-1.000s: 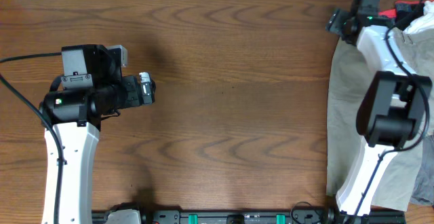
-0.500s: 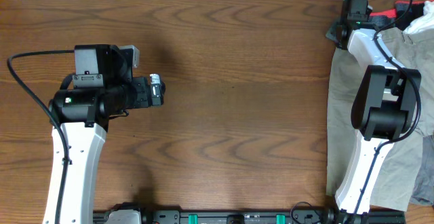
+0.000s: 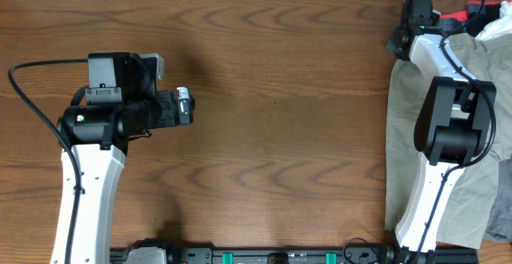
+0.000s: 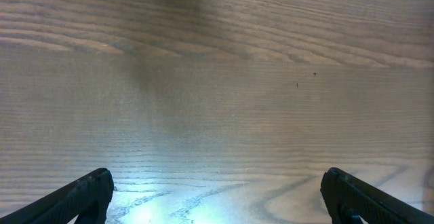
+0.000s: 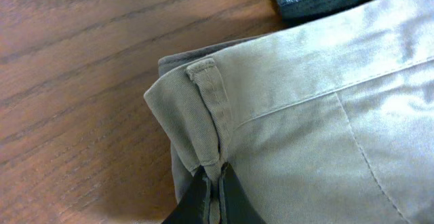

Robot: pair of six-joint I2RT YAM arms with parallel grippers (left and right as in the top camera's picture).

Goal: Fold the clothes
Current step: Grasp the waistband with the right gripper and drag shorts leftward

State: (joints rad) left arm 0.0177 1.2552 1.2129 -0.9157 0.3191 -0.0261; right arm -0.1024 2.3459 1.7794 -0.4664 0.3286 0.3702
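Between right fingers [image 5: 192,203], khaki shorts [image 5: 305,115] (waistband [image 5: 178,108])

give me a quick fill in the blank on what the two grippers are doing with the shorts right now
1. The right gripper is ___ on the waistband of the khaki shorts, just below a belt loop.
2. The left gripper is wide ___, with nothing between its fingers.
3. In the overhead view the khaki shorts lie on the ___ arm's side of the table.

Missing words: shut; open; right
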